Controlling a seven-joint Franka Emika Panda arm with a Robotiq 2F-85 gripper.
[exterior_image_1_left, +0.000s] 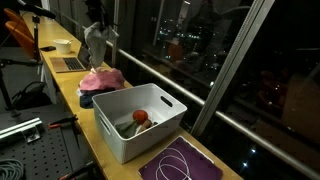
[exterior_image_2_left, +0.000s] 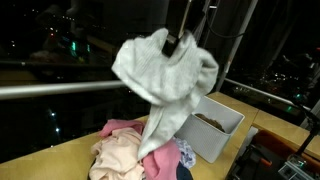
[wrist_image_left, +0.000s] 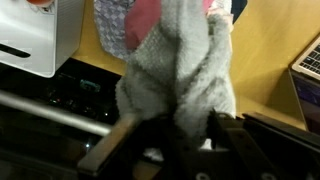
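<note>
My gripper (exterior_image_2_left: 172, 44) is shut on a light grey garment (exterior_image_2_left: 165, 75) and holds it up in the air, hanging down above a pile of clothes (exterior_image_2_left: 130, 150). The pile is pink with some blue and lies on the wooden counter (exterior_image_2_left: 60, 160). In an exterior view the grey garment (exterior_image_1_left: 97, 42) hangs above the pink pile (exterior_image_1_left: 102, 80). In the wrist view the grey cloth (wrist_image_left: 180, 70) fills the middle between my jaws (wrist_image_left: 178, 125), with the pink and patterned clothes (wrist_image_left: 130, 20) below it.
A white plastic bin (exterior_image_1_left: 150, 135) stands on the counter next to the pile, holding a red item (exterior_image_1_left: 140, 117) and a dark one. A purple mat with a white cable (exterior_image_1_left: 180, 163) lies beside it. A laptop (exterior_image_1_left: 68, 63) and a bowl (exterior_image_1_left: 63, 45) sit farther along. Windows run alongside.
</note>
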